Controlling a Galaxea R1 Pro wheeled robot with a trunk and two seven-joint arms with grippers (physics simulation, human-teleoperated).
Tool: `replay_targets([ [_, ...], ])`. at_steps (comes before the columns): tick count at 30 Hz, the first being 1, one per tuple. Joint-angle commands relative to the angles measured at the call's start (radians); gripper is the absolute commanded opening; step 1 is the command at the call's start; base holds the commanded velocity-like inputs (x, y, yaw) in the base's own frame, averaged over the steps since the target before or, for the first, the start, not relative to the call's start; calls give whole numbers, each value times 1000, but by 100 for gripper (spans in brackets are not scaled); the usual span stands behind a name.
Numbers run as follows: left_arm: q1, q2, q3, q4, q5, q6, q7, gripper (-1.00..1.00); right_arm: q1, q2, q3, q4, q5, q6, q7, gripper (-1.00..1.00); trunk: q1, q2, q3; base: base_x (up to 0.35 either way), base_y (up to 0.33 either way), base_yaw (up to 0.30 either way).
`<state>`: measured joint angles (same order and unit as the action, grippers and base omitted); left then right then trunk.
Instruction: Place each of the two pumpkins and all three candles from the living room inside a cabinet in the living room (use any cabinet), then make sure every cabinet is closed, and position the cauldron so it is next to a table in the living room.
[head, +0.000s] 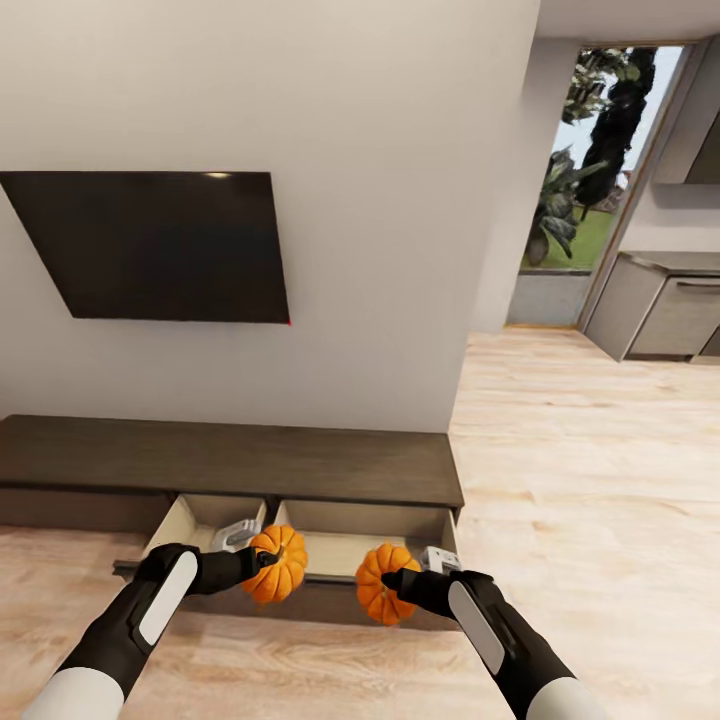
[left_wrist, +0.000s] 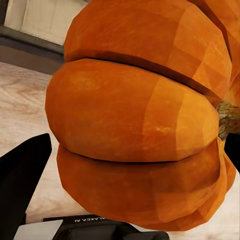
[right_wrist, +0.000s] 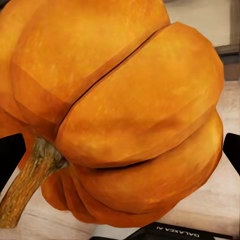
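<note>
A robot stands facing a long, low, dark brown cabinet (head: 230, 460) set against a pale wall, beneath a black wall-mounted TV (head: 150, 245). Two of the cabinet's drawers are pulled out toward the robot, side by side, showing pale beige insides: the left drawer (head: 190, 520) and the right drawer (head: 350, 535).

Each arm holds a small bright orange ribbed pumpkin. The left gripper (head: 262, 560) has its jaws pinching the left pumpkin (head: 275, 565), which hangs at the front edge of the drawers, about where the two meet. The right gripper (head: 395, 582) pinches the right pumpkin (head: 385, 585), held just in front of and slightly below the right drawer's front lip.

In the left wrist view, the left pumpkin (left_wrist: 140, 120) sits close between the two dark fingers. In the right wrist view, the right pumpkin (right_wrist: 120, 115) is tipped sideways, its brown stem (right_wrist: 30, 185) pointing off to one side.

The relation that matters: both open drawers lie ahead of the pumpkins. The left one looks nearer to being over a drawer; the right one appears to need lifting and carrying forward over the lip before release.

A light wood floor (head: 580, 480) stretches right toward a doorway.
</note>
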<state>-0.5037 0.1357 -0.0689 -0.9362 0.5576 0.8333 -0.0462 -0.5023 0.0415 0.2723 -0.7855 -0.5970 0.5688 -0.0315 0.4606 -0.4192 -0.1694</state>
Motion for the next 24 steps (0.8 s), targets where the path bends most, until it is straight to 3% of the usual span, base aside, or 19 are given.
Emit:
replay_targets([
  [1,-1,1,-2,-1,0,3,-3,-100,-1,0,1,-1,-7,3,-3,-100,1,-2,-2,343,0,0],
  [17,-1,1,-3,-1,2,3,-1,-100,-1,-2,1,-1,-7,2,-3,-100,1,-2,-2,343,-2,0],
  [24,-1,1,-5,-1,2,3,-1,-100,-1,-3,0,-1,-7,2,-4,-100,1,-2,-2,313,-141,0],
])
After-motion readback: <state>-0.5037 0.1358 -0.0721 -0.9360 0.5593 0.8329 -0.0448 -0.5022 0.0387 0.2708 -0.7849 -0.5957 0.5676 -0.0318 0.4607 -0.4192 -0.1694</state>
